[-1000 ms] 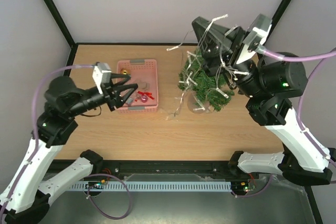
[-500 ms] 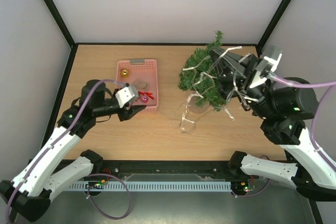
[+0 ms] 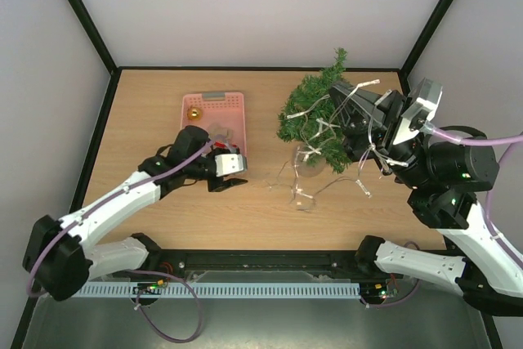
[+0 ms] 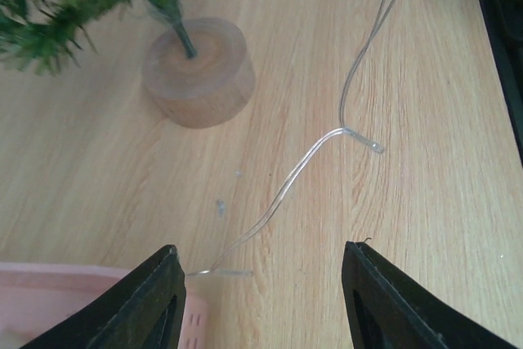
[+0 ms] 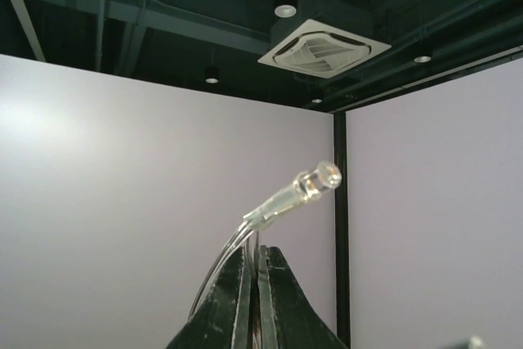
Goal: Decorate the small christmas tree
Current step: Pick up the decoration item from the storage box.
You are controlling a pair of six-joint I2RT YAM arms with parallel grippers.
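The light string [image 5: 315, 181], pinched by the right gripper [image 5: 257, 249], is to be draped over the small christmas tree [image 3: 315, 112]; the left gripper [image 4: 260, 249] is parted, empty

I have the small christmas tree [image 3: 315, 112] on the far right part of the tabletop [image 3: 147, 202], its base [image 4: 198, 71] nearer me than its top. The basket [image 3: 214, 97] sits left of it, apart, toward the far edge, with a ball [image 3: 194, 112] in its far left corner. The light string [image 4: 341, 131] lies on the tabletop before the base and climbs over the branches to my right gripper [image 5: 257, 279], just right of the tree. My left gripper [image 4: 261, 284] is at the basket's near right corner.
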